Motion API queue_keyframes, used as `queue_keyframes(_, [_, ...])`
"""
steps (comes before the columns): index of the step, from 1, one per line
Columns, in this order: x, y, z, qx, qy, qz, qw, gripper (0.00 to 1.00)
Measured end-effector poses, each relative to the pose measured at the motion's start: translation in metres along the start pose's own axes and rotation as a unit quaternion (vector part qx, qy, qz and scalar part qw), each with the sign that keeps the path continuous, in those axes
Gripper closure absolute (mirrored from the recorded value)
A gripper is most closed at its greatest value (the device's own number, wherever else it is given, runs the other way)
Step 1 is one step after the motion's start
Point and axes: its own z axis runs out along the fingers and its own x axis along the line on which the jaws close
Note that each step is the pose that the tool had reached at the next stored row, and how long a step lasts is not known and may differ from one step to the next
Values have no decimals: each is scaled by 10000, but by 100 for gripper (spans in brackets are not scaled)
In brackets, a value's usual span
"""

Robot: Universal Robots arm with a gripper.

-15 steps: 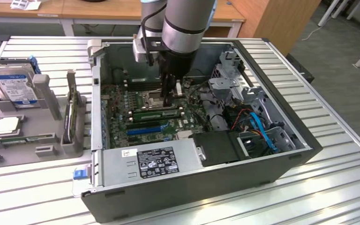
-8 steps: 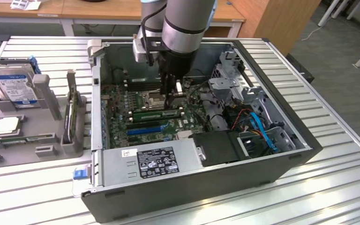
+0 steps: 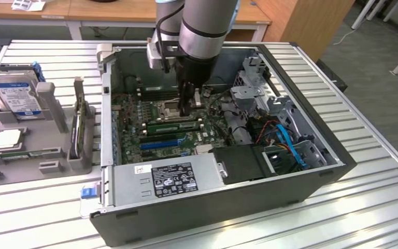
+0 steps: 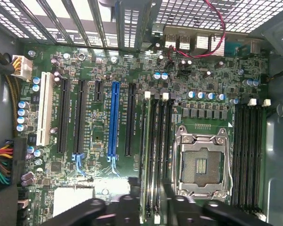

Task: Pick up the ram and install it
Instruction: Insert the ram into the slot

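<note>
Ram (image 3: 174,126) is lying as a green strip in one of the memory slots (image 4: 159,155) beside the CPU socket (image 4: 200,165), and you are looking at it edge-on between the fingers. Your gripper (image 4: 151,212) is hanging just over that slot with its jaws partly open and nothing clamped between them; I can't tell whether the fingertips are brushing the stick's top edge or clearing it.

Working outward, the white latches (image 4: 147,94) are sitting at the slot ends nearest the case's perforated rear wall, and the blue expansion slot (image 4: 114,117) is running parallel, further from the CPU socket. The arm is reaching down into the open case (image 3: 185,228), well inside its rim, with the power supply (image 3: 168,179) lying along the near wall. The hard drive (image 3: 18,96) is standing in its grey fixture by the table's (image 3: 365,207) edge on the exterior view's left.

My worry is that the ram is sitting only partly seated: the latches aren't clearly showing as locked, so an uneven push could be tilting it. The fingers are also crowding the socket's metal frame, so any sideways drift risks snagging it or dragging the stick out.
</note>
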Motion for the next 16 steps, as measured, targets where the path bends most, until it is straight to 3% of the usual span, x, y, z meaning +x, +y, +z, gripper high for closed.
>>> queue_keyframes(1, [0,0,0,0,0,0,10000,73])
queue_keyframes(3, [0,0,0,0,0,0,10000,85])
queue_keyframes(6, [-6,1,-46,-1,4,0,10000,89])
queue_keyframes(10, [-19,7,-193,0,2,1,10000,89])
queue_keyframes(16, [-19,6,-199,-28,-3,3,10000,89])
